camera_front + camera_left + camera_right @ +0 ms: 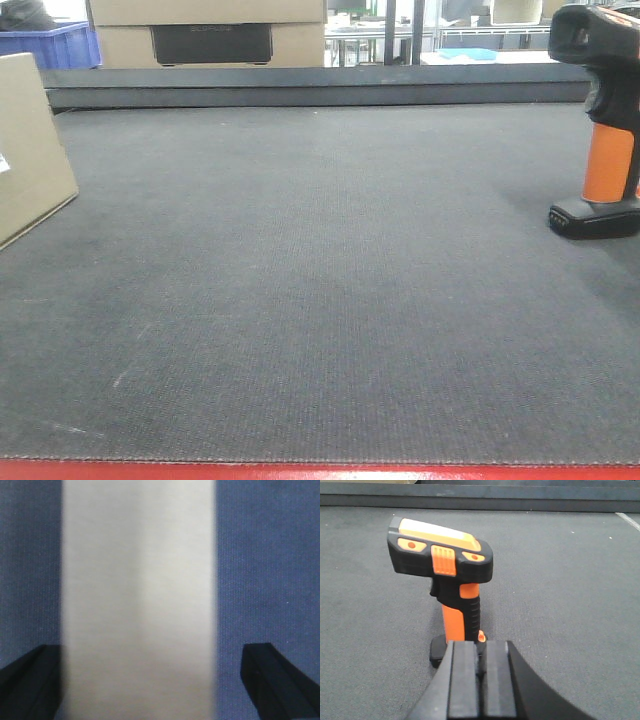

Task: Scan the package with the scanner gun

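Note:
The package, a tan cardboard box (28,150), stands at the left edge of the grey mat. In the left wrist view it is a pale blurred slab (140,555) running between the fingers. My left gripper (152,647) is open and straddles it; the left finger is at its edge and the right finger stands apart. The black and orange scanner gun (605,120) stands upright on its base at the right. In the right wrist view the scanner gun (447,565) is just ahead of my right gripper (480,647), which is shut and empty behind its base.
A dark raised ledge (320,85) bounds the far side of the mat (320,300). Behind it stand cardboard boxes (210,35) and a blue crate (55,45). A red strip (320,472) marks the near edge.

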### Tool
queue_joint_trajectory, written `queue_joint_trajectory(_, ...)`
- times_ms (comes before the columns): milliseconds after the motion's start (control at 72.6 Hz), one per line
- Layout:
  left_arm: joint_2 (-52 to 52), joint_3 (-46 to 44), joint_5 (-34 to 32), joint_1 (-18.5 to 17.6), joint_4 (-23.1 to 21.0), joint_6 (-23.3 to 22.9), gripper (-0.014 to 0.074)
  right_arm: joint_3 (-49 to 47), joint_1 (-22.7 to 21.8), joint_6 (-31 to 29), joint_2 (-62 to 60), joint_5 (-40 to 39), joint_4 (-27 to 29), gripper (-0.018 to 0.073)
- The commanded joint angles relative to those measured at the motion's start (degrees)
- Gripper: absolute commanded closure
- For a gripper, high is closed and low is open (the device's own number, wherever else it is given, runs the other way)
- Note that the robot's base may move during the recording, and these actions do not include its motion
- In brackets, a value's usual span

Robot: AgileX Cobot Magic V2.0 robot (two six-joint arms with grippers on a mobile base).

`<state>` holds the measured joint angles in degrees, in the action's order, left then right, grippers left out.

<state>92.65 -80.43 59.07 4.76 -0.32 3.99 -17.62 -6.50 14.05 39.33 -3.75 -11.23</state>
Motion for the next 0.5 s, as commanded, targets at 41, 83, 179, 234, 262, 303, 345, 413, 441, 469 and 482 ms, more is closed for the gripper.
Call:
queue_joint_trajectory(41, -4.08, -0.41, -0.55, 0.15, -0.2, -1.66, 0.0059, 0.09, -0.14, 0.06, -0.27, -0.49, -0.2, 0.0727)
queue_joint_trajectory(83, -5.62, -0.41, -0.79, 0.15, -0.2, -1.66, 0.0085, 0.09, -0.14, 0.06, -0.27, -0.49, -0.2, 0.0727)
queue_joint_trajectory(179, -10.0, -0.41, -1.18, 0.15, -0.2, -1.77, 0.0207, 0.09, -0.14, 0.06, -0.27, -0.49, -0.2, 0.0727)
queue_joint_trajectory(234, -12.33, -0.41, -1.33, 0.15, -0.44, -1.77, 0.029, 0.09, -0.14, 0.06, -0.27, -0.49, -0.2, 0.0727)
queue_joint_trajectory(262, -13.39, -0.41, -1.44, 0.15, -0.55, -1.77, 0.0358, 0.09, -0.14, 0.06, -0.27, -0.49, -0.2, 0.0727)
queue_joint_trajectory(303, -14.82, -0.41, -1.58, 0.15, -0.55, -1.77, 0.043, 0.09, -0.14, 0.06, -0.27, -0.49, -0.2, 0.0727)
queue_joint_trajectory(345, -15.86, -0.18, -2.18, 0.15, -0.8, -1.77, 0.0522, 0.09, -0.14, 0.06, -0.45, -0.5, -0.2, 0.0727)
queue_joint_trajectory(413, -17.71, 0.58, -3.58, 0.15, -1.93, -1.77, 0.0692, 0.09, -0.14, 0.06, -0.78, -0.5, -0.2, 0.0727)
queue_joint_trajectory(441, -18.32, 1.12, -4.38, 0.15, -2.32, -1.77, 0.0706, 0.09, -0.14, 0.06, -1.14, -0.5, -0.2, 0.0727)
queue_joint_trajectory(469, -18.93, 1.89, -5.34, 0.15, -3.28, -1.77, 0.0708, 0.09, -0.14, 0.06, -1.38, -0.5, -0.2, 0.0727)
queue_joint_trajectory(482, -19.09, 2.34, -5.92, 0.15, -3.48, -1.77, 0.0708, 0.09, -0.14, 0.06, -1.44, -0.5, -0.2, 0.0727)
